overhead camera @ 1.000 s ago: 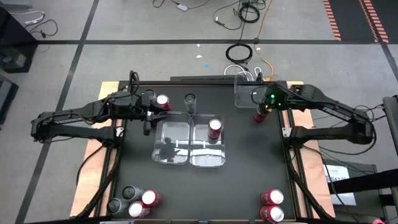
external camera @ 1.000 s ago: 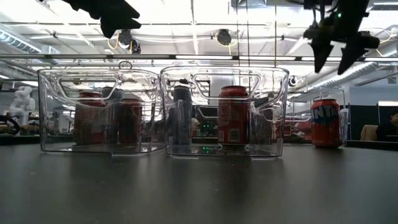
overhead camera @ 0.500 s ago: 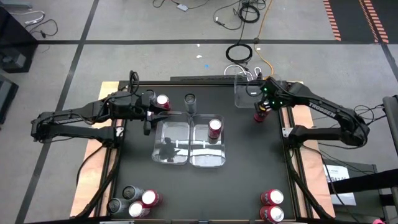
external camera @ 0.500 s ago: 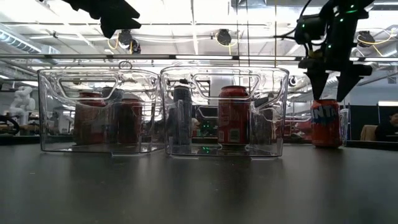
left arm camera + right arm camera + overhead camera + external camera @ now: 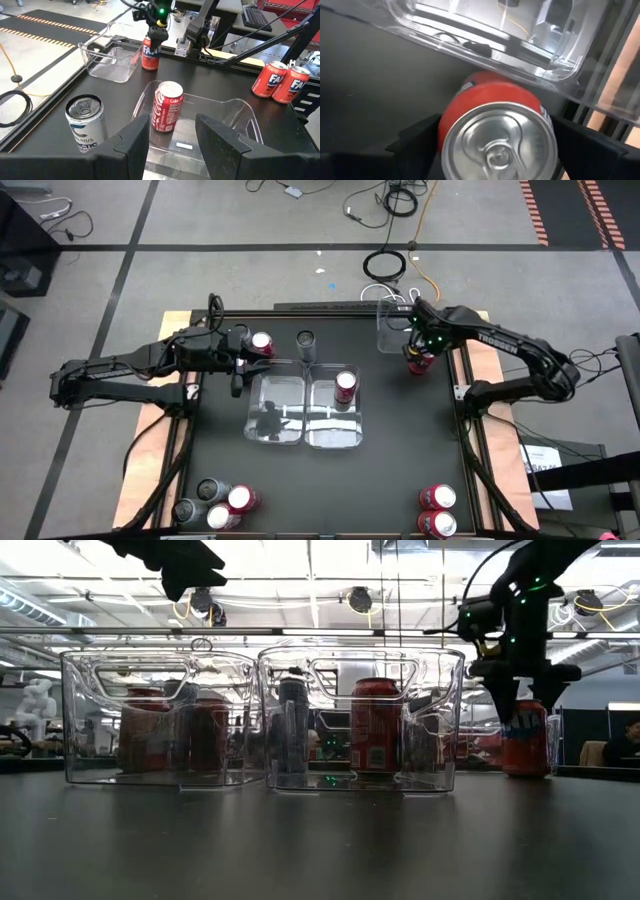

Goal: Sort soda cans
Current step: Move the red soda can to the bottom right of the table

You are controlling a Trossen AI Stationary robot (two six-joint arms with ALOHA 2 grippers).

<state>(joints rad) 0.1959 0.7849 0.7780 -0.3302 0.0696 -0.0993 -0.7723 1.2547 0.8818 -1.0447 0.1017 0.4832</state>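
At the far right of the table, we find the right gripper (image 5: 418, 356) lowered over an upright red can (image 5: 524, 738) that stands just beside a clear tray (image 5: 392, 328) at the table's back edge. Its jaws stand wide, one finger on each side of the can (in the right wrist view the can's silver top (image 5: 498, 141) fills the gap between the two dark fingers), and we cannot tell whether the fingers touch the can's wall.

At the centre we see two clear trays side by side. The right-hand tray (image 5: 352, 430) holds one upright red can (image 5: 345, 385); the left-hand tray (image 5: 262, 408) holds no can that we can make out from above.

The left gripper (image 5: 236, 362) hangs above the table near the back left corner of the left-hand tray, jaws partly open and holding nothing. A red can (image 5: 262, 344) stands just beside it, and a grey can (image 5: 306, 341) stands behind the trays.

Near the front left corner we count four cans (image 5: 218, 504) in a cluster, two red and two grey. Near the front right corner stand two red cans (image 5: 437, 511), touching.
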